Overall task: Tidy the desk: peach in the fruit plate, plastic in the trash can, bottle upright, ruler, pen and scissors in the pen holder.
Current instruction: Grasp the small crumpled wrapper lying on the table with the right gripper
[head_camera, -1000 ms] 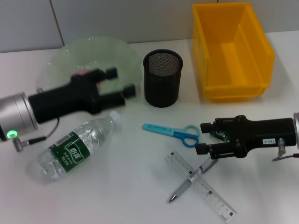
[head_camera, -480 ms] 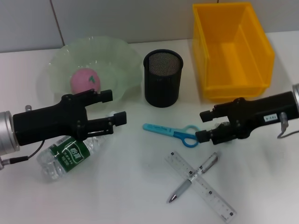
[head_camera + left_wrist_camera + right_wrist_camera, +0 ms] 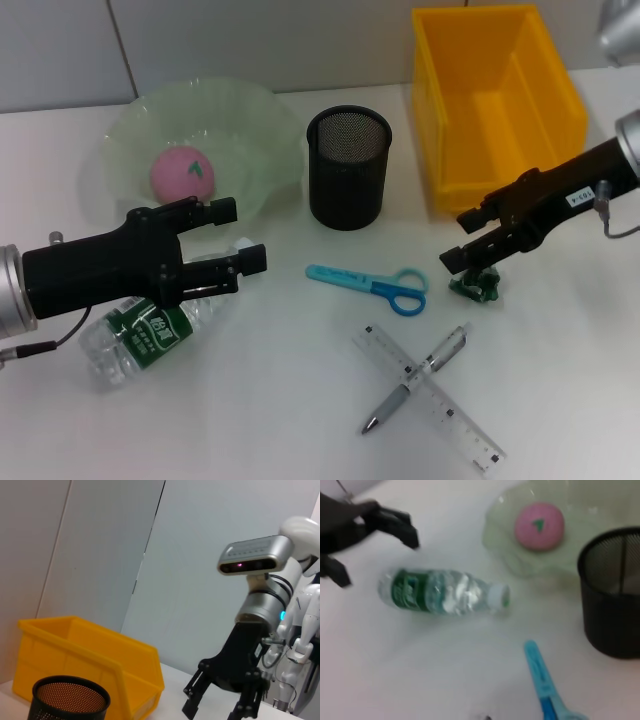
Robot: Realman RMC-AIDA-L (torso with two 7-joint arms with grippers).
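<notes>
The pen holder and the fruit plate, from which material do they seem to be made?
The pen holder looks like black metal mesh with a matte finish: fine holes show through its wall. The fruit plate seems to be translucent pale green glass or plastic, glossy, with a wavy rim; which of the two cannot be told. The peach lies in it.

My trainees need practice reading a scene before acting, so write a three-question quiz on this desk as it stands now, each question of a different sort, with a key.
1. True or false: the peach already lies in the fruit plate.
2. The bottle is: A upright, B lying on its side, C in the yellow bin.
3. Fill in: the pen lies across the ____.

Key
1. True.
2. B; it lies under the open left gripper.
3. Ruler. The scissors lie apart, and the open right gripper hovers over the green plastic.
</notes>
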